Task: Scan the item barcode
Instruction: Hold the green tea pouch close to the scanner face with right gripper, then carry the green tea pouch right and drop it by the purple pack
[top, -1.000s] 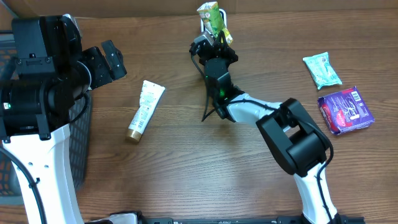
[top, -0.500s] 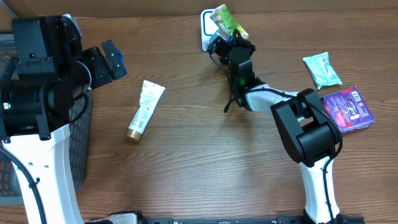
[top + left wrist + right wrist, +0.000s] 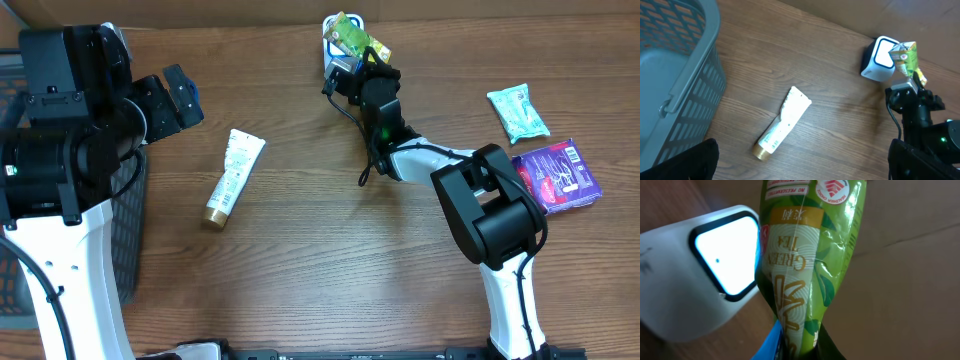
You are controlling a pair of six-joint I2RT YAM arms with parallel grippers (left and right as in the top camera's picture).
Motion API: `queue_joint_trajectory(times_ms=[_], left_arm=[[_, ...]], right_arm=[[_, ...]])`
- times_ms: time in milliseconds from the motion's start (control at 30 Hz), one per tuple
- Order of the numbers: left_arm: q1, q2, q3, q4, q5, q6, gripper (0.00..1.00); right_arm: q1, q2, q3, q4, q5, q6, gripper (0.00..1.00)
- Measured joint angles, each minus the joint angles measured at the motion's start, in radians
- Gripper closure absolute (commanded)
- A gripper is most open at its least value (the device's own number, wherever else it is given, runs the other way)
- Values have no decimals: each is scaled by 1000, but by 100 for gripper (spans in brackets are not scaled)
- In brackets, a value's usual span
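The right gripper [image 3: 353, 58] was pinched tight on the lower end of a green tea packet [image 3: 352, 32], which was held up just in front of the white scanner [image 3: 329, 47] at the far edge of the table [image 3: 320, 260]. Only in the right wrist view could the packet's lettering be read, printed upside down from that angle, with the scanner's lit white window close beside the packet. Whether the two touched could not be told. From the left wrist view the packet was seen standing above the gripper, overlapping the scanner's right side.

Far from that hand, the left gripper [image 3: 176, 98] was held with its fingers spread wide and nothing between them, above the table's left side. A cream tube [image 3: 232, 177] with a gold cap lay flat below it, and a grey basket [image 3: 675, 65] stood at the table's edge beside it. Only in the overhead view were a pale green pouch [image 3: 518, 112] and a purple pack [image 3: 556, 177] seen, well off to the other side of the right gripper.

Compared with a second earlier, the right arm had been swung towards the pouch side, and the packet, then upright over the scanner, was now tilted. Half a second earlier it had been carried a little further from the scanner. The left gripper, tube, pouch and pack were unmoved.
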Motion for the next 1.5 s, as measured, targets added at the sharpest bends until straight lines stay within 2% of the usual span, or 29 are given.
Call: queue_joint_trajectory(times_ms=[167,400,567,700,800,900,1000,1100,1300,1500], left_arm=[[0,0,0,0,0,0,0],[0,0,0,0,0,0,0],[0,0,0,0,0,0,0],[0,0,0,0,0,0,0],[0,0,0,0,0,0,0],[0,0,0,0,0,0,0],[0,0,0,0,0,0,0],[0,0,0,0,0,0,0],[0,0,0,0,0,0,0],[0,0,0,0,0,0,0]], right_arm=[[31,0,0,128,46,-89,96],[108,0,0,132,61,-204,96],[164,0,-9,132,49,-208,96],[208,-3,-19,25,27,-155,96],[252,-9,-37,-134,-6,-42,96],[282,-26,-48,-180,-31,92,96],[297,-90,-53,-229,-47,200,96],[298,-207,-53,-356,-50,319,96],[263,-462,-52,-661,-71,713,96],[106,-621,-51,-984,-91,1164,96]])
